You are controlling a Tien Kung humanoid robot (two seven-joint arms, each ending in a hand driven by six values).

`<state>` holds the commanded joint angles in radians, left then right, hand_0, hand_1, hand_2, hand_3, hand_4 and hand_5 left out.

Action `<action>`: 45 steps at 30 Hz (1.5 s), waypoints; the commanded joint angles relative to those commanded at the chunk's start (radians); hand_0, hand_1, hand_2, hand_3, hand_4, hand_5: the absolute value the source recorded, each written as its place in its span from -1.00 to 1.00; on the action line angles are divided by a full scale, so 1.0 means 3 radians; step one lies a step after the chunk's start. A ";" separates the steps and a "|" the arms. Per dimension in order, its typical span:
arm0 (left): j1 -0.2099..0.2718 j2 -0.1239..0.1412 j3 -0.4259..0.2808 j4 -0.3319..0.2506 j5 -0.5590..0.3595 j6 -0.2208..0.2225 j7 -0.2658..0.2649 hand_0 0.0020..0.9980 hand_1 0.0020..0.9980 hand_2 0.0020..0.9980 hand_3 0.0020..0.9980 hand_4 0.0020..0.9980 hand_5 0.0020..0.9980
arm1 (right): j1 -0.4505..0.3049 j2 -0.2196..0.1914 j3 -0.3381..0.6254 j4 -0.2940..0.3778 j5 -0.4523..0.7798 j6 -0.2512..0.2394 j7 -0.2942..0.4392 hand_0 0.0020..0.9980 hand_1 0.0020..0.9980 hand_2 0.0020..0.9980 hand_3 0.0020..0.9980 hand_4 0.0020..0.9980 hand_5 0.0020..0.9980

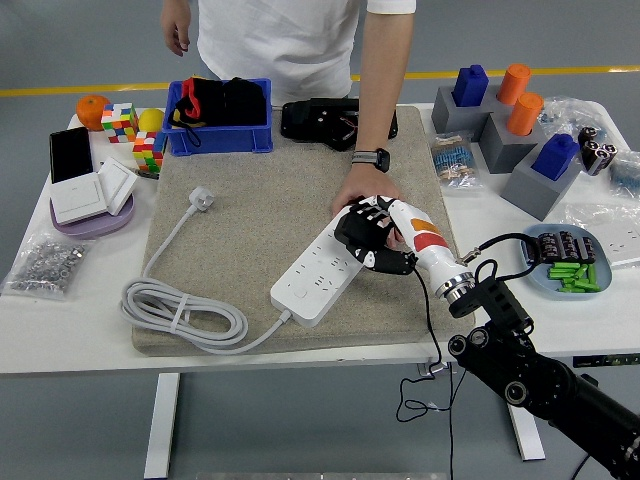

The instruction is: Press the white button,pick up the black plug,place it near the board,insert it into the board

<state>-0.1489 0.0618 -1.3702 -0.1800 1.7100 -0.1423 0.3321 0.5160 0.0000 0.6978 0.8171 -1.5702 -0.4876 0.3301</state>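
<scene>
The right hand (372, 238) sits over the far end of the white power strip (325, 272), at about 3 o'clock on the tan mat (250, 210); its black fingers (385, 262) are curled down over the strip, but whether they grip a plug I cannot tell, since no black plug shows clear of the hand. A person's hand (362, 192) rests at the strip's far end, touching it, apparently steadying it; a watch (370, 158) is on that wrist.

The strip looks like rigid, smooth, light plastic, likely to slide on the mat unless held; a plug would be small, hard and stiff, best pinched by its body with the prongs left free. The white cord (185, 315) lies coiled at 8 o'clock, its white plug (203, 197) at 10 o'clock, limp and springy by the look of it.

The white button is too small to pick out; no brand or writing is readable anywhere.
</scene>
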 joint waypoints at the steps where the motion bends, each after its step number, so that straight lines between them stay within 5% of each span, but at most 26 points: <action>1: 0.0000 0.0000 -0.0002 0.0000 0.0001 0.0001 0.0001 0.38 0.33 0.28 0.29 0.12 -0.66 | 0.0000 0.0000 -0.0004 -0.0009 0.0002 0.0001 -0.0002 -0.25 -0.40 -0.31 -0.01 0.28 -1.00; 45: 0.0002 -0.0002 0.0020 0.0000 -0.0001 -0.0006 -0.0002 0.38 0.33 0.28 0.29 0.12 -0.66 | -0.0007 -0.0002 -0.0021 -0.0201 -0.0004 -0.0008 0.0014 -0.24 -0.40 -0.31 -0.01 0.29 -1.00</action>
<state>-0.1484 0.0613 -1.3643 -0.1800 1.7098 -0.1440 0.3314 0.5141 -0.0007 0.6914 0.7569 -1.5716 -0.4900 0.3343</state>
